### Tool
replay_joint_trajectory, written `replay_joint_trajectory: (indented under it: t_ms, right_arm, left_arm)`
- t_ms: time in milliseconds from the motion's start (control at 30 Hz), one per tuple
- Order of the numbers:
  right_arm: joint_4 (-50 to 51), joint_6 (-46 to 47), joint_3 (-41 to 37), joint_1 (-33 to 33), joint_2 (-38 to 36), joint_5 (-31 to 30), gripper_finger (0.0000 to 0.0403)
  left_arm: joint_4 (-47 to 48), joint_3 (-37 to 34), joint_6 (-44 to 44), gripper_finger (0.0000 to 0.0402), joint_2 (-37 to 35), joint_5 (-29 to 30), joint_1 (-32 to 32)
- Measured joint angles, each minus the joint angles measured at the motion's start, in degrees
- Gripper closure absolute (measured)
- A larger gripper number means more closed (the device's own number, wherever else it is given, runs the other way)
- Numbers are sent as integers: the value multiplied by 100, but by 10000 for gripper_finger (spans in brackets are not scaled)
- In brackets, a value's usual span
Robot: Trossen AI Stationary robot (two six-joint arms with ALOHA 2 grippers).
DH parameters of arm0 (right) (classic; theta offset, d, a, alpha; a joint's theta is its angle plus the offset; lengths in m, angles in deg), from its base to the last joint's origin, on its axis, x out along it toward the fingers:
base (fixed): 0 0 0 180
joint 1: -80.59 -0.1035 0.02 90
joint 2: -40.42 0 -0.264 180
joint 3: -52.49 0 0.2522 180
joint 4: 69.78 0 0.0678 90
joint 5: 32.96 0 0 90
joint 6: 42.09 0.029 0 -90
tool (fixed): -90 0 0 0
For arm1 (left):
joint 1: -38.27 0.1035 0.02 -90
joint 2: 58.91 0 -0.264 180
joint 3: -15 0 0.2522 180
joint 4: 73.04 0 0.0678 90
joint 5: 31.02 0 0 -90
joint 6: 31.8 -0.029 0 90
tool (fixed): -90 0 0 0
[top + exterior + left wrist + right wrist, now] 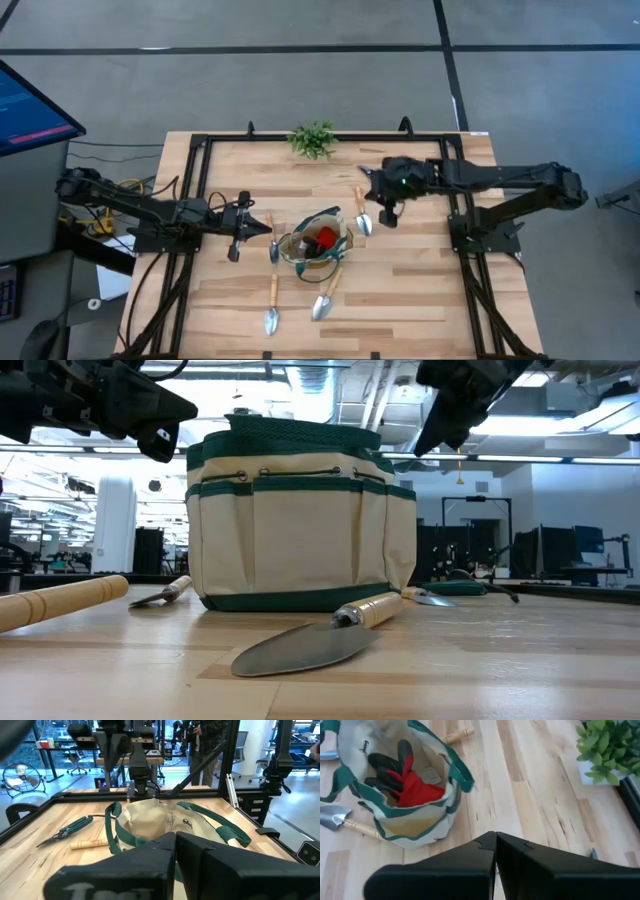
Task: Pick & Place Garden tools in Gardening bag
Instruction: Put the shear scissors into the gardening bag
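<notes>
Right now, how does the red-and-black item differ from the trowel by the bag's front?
The red-and-black item sits inside the gardening bag; the trowel lies flat on the table outside it. The item looks soft and crumpled; the trowel is a silver blade on a wooden handle. Neither is gripped.

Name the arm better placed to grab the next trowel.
Probably the right. Its gripper hangs shut, empty, right beside the trowel to the right of the bag. The left gripper, also shut and empty, is nearly as close to another trowel.
</notes>
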Motion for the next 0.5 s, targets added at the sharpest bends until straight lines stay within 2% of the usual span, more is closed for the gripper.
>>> replay_joint_trajectory:
  t_ms: [133, 333, 500]
  right_arm:
    - [204, -161, 0, 489, 0, 156, 403]
    - [695, 220, 0, 1135, 45, -72, 403]
    - [925, 430, 7, 1506, 121, 9, 403]
  left_arm:
    - [-3, 0, -298, 400, 0, 127, 3]
    - [-15, 0, -896, 400, 0, 820, 66]
    - [-46, 0, -869, 400, 0, 857, 239]
